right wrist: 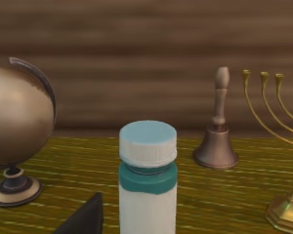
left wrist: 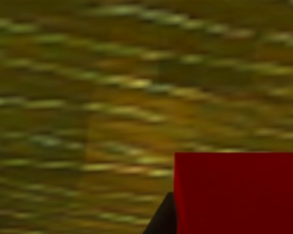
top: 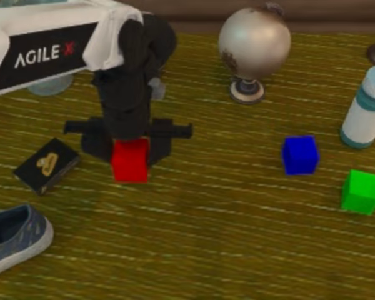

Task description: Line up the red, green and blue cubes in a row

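Nothing lined up yet, judging by how the three cubes lie. At the table's left edge, a grey shoe (top: 12, 236) and a small black box (top: 47, 164), neither part of the job. Next over, left of centre, the left gripper (top: 130, 150) reaching down from the white AgileX arm and sitting right at the red cube (top: 130, 160), dark finger parts showing on both sides of it in the top view. In the left wrist view, the red cube (left wrist: 238, 192) filling the near corner with one dark finger (left wrist: 162, 219) pressed along its edge; apparently closed on the cube, though whether lifted or resting on the table cannot be told. Past centre toward the back, a metallic globe (top: 255, 44) on its stand. Further right, the blue cube (top: 300, 155) loose on the yellow-green cloth, well apart from the red one. Near it and slightly closer to the front, the green cube (top: 362, 192), close to the right edge, with a white jar (top: 367, 107) behind it. Right arm absent from the top view; only a dark finger tip (right wrist: 83, 219) visible in the right wrist view, facing the white jar (right wrist: 147, 180), a bell (right wrist: 216, 146) and a brass candlestick (right wrist: 283, 146), so opening cannot be told. Probably the first cube in hand only; red still to be placed, then blue and green to be brought into one straight row.
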Action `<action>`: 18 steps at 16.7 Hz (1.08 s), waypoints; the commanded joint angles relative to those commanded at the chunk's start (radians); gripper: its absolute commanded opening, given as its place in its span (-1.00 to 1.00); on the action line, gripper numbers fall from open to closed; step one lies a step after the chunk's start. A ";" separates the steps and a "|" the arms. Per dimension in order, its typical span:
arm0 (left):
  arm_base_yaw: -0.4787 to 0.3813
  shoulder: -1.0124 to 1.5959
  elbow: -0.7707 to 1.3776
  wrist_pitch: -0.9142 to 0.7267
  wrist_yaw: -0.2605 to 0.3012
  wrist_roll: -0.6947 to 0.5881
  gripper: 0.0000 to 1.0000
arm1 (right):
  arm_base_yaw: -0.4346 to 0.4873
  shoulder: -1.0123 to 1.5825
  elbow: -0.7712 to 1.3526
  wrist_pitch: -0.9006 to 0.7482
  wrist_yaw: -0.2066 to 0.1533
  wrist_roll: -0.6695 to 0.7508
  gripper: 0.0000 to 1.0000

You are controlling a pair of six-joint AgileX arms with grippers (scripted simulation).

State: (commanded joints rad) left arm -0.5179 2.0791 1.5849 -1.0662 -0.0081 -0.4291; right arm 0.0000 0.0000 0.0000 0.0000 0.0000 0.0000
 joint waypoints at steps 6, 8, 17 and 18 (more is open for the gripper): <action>-0.102 -0.109 -0.127 0.032 -0.006 -0.189 -1.00 | 0.000 0.000 0.000 0.000 0.000 0.000 1.00; -0.102 -0.109 -0.127 0.032 -0.006 -0.189 -1.00 | 0.000 0.000 0.000 0.000 0.000 0.000 1.00; -0.100 -0.024 -0.256 0.253 -0.005 -0.186 -1.00 | 0.000 0.000 0.000 0.000 0.000 0.000 1.00; -0.100 -0.014 -0.270 0.273 -0.005 -0.186 -1.00 | 0.000 0.000 0.000 0.000 0.000 0.000 1.00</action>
State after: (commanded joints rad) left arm -0.6183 2.0649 1.3153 -0.7931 -0.0130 -0.6155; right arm 0.0000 0.0000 0.0000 0.0000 0.0000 0.0000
